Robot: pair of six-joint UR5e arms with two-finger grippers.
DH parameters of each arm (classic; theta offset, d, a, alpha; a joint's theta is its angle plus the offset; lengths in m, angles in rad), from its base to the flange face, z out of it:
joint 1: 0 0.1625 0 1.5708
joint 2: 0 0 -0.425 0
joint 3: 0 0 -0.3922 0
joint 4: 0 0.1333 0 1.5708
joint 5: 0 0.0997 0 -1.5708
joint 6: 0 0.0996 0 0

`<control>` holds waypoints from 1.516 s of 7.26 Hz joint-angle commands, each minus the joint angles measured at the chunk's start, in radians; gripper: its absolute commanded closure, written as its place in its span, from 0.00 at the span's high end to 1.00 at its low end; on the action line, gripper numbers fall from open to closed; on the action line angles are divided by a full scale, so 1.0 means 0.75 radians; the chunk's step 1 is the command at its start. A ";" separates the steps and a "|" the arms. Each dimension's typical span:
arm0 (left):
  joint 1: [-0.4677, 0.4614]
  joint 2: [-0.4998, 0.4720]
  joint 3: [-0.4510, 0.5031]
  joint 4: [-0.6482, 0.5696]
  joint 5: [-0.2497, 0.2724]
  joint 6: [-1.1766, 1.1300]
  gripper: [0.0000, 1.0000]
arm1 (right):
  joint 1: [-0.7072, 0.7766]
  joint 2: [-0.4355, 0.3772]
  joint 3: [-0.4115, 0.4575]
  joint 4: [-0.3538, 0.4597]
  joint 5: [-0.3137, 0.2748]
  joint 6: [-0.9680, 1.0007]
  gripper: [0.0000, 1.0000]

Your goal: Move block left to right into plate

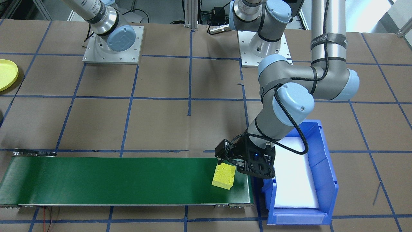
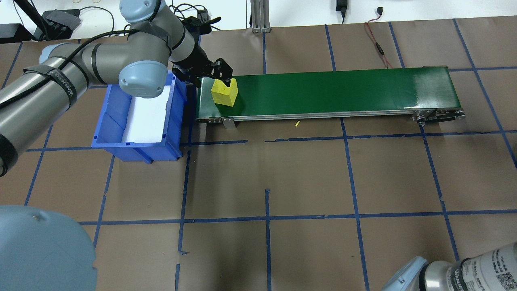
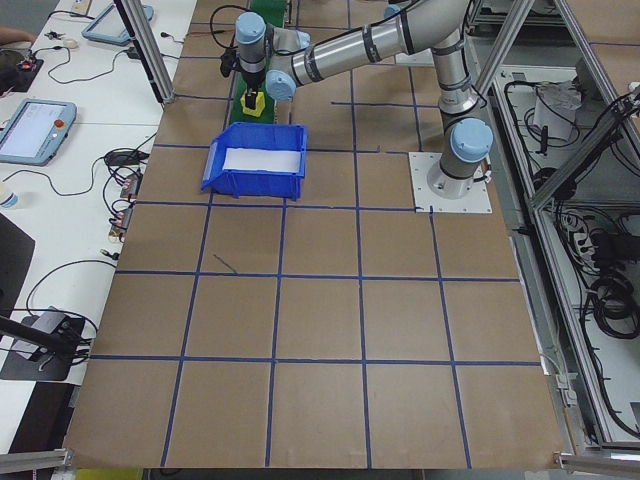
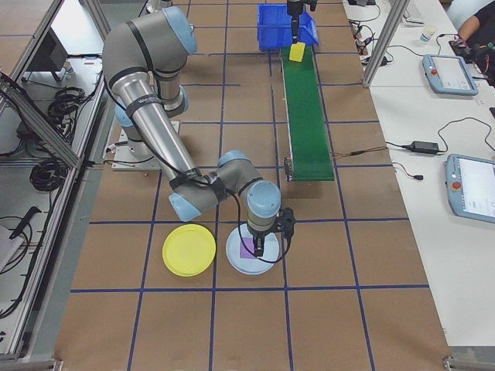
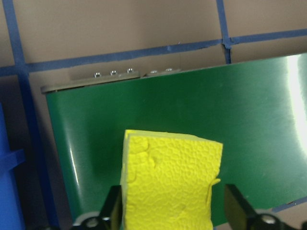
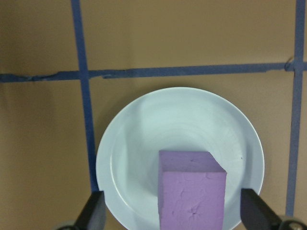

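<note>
Front view: my left gripper (image 1: 232,163) sits at the yellow block (image 1: 224,176) on the green belt (image 1: 122,180); yellow plate (image 1: 6,74) far off.
Left wrist: fingers (image 5: 111,209) straddle the block with a gap on one side, so I judge it released.
Right wrist: right gripper (image 6: 173,211) spread, purple block (image 6: 192,191) resting on the pale plate (image 6: 144,139).
Next: I'd retract left.

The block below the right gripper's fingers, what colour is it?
Purple. The block sits on a pale blue plate, clearest in the right wrist view.

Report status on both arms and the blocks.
Left tool open around yellow foam block on green conveyor belt. Right tool open above purple block in pale blue plate. Yellow plate empty.
</note>
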 commanded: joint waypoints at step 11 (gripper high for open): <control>0.198 0.598 -0.021 -0.703 0.293 0.012 1.00 | 0.778 -0.460 -0.064 0.505 -0.105 0.691 1.00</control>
